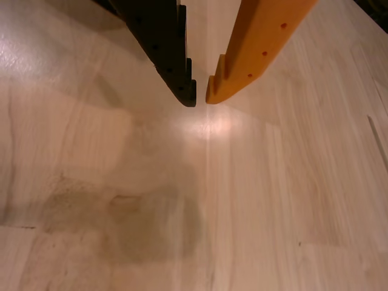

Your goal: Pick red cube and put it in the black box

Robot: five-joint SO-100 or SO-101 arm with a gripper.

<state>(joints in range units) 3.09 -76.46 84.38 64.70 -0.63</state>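
1. Tool (200, 97): black and orange fingers, tips nearly touching, clenched on nothing.
2. Below the tool: bare table (260, 200).
3. Cube's place: cannot tell.
4. Judgement: a cube likely light, stiff; grip opposite flat faces.

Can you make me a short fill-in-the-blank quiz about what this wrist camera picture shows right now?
1. In the wrist view, the gripper has one black finger and one ____ finger.
2. The two fingertips are nearly ____, with nothing between them.
3. The gripper enters the picture from the ____ edge.
4. The table below is made of light ____.

Missing words: orange; closed; top; wood
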